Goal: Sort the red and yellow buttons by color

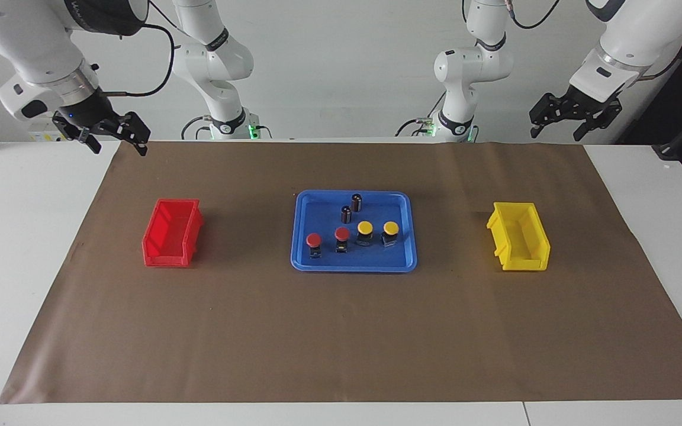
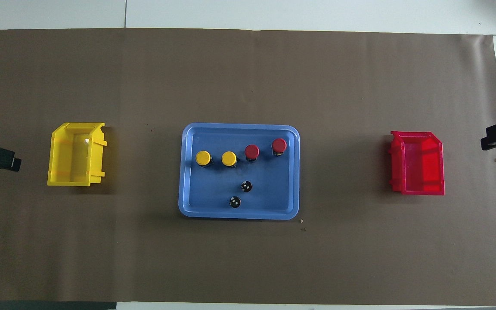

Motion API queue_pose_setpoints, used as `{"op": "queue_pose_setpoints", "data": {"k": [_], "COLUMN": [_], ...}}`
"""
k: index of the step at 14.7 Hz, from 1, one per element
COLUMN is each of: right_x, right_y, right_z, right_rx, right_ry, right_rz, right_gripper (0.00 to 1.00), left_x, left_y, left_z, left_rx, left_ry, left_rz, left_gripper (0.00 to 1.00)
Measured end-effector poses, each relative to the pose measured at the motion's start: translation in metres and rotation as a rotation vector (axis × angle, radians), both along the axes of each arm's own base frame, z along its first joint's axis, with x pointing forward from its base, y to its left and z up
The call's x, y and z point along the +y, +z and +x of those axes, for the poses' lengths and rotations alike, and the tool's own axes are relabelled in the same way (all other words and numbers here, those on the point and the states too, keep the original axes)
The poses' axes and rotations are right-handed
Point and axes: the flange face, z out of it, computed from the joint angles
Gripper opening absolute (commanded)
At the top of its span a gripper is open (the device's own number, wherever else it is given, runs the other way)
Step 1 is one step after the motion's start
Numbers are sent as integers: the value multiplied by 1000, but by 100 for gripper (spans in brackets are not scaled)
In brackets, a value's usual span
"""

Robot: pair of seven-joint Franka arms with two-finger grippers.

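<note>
Four push-buttons stand in a row in the blue tray (image 1: 353, 265) at the centre of the paper-covered tabletop (image 1: 341, 331): two red buttons (image 1: 314, 244) (image 1: 342, 239) toward the right arm's end, two yellow buttons (image 1: 365, 232) (image 1: 391, 233) toward the left arm's end. Two dark cylinders (image 1: 356, 202) (image 1: 346, 214) stand in the tray nearer to the robots than the row. In the facing view the red bin (image 1: 172, 232) lies at nine o'clock of the tray and the yellow bin (image 1: 519, 236) at three o'clock, both well apart from it. The right tool (image 1: 115, 137) hangs above the middle of the tabletop's edge at the right arm's end, fingers spread and holding nothing; the left tool (image 1: 575, 121) hangs above the middle of the edge at the left arm's end, likewise spread and unloaded. No button is sorted yet; the step in hand appears to be the first reach. Each button stands upright, long axis vertical, domed cap uppermost on its dark base. A vertical descent suits this pose, with the fingers closing on the base or cap flanks across the row. Neighbours stand just beside one another, so starting with an end button seems wise, each arm serving its own end's bin.
</note>
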Motion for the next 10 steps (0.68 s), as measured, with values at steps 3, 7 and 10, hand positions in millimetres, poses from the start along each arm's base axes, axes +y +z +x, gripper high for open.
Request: {"op": "queue_pose_setpoints", "data": {"k": [3, 7, 10], "right_x": [13, 105, 205], "right_y": [3, -3, -45], "right_z": [6, 27, 51], "right_rx": [-39, -135, -137], "right_ry": [24, 71, 41], "right_rz": [6, 48, 47], "right_gripper": [100, 100, 100], "left_x": [0, 0, 0], "left_y": [0, 0, 0], "left_z": [0, 0, 0], "left_rx": [0, 0, 0], "left_ry": [0, 0, 0], "left_rz": [0, 0, 0], "left_gripper": [100, 100, 100]}}
